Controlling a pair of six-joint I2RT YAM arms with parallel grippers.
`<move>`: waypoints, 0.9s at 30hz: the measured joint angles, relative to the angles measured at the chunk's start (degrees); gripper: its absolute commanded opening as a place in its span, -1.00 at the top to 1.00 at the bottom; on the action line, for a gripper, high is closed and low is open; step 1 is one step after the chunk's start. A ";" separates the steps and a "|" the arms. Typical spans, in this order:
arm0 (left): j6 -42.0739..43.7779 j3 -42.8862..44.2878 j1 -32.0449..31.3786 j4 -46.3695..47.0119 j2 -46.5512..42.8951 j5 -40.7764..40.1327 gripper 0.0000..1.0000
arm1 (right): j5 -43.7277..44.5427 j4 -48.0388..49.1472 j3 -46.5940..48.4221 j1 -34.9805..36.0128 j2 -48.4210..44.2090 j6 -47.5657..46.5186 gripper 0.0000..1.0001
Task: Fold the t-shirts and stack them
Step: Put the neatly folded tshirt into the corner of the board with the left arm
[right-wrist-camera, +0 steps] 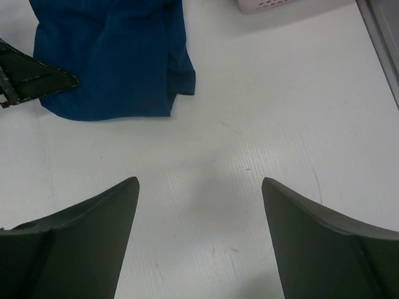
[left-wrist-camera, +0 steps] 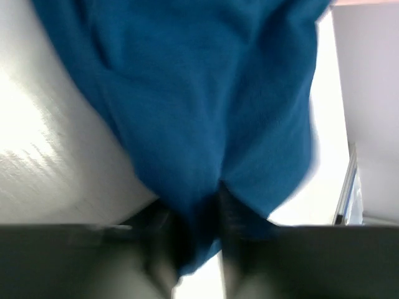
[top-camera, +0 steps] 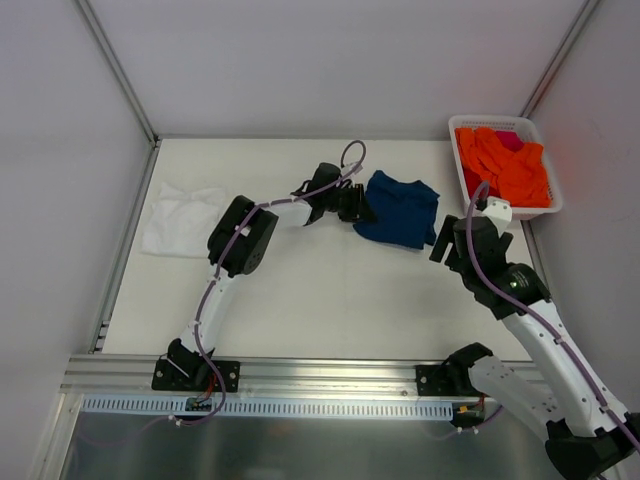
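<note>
The left gripper (top-camera: 352, 205) is closed to a narrow gap, and its fingers (left-wrist-camera: 229, 227) pinch a fold at the left edge of the blue t-shirt (top-camera: 402, 210). In the left wrist view, blue cloth fills the space between the two fingers and spreads out beyond them. The blue t-shirt lies folded into a rough square on the far right part of the table (top-camera: 330, 300), near the basket (top-camera: 556, 207) at the far right corner, which holds orange cloth (top-camera: 505, 165). The right gripper (right-wrist-camera: 199, 184) has its jaws spread wide and holds nothing. It hovers over bare table just beside the near right edge of the blue t-shirt. The white t-shirt (top-camera: 180, 220) lies flat at the left side of the table, well apart from both grippers.
</note>
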 measured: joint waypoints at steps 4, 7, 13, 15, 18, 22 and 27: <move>-0.52 1.14 -0.02 -1.11 1.53 0.37 1.00 | 0.13 -1.16 0.00 0.00 -2.80 0.26 -0.68; -0.50 1.29 -0.02 -1.49 1.53 0.20 1.00 | 0.17 -1.97 0.00 0.00 -3.89 0.39 -0.68; 0.74 -6.54 -0.33 -2.86 -4.63 -6.10 1.00 | -0.11 -2.36 0.00 0.00 -3.69 0.39 -0.68; 1.77 -11.87 -0.31 -4.81 -9.35 -9.99 1.00 | -0.48 -2.29 0.00 0.00 -3.17 0.39 -0.68; 2.86 -19.98 0.31 -8.04 -16.76 -15.78 1.00 | -1.40 -1.42 -0.20 0.02 -1.81 0.37 -0.68; 3.26 -29.42 2.86 -11.61 -25.49 -22.45 1.00 | -3.54 1.81 -2.45 0.02 1.36 0.35 -0.69; 3.39 -36.98 5.44 -14.97 -33.40 -30.12 1.00 | -8.24 8.39 -5.05 0.02 9.64 0.37 -0.70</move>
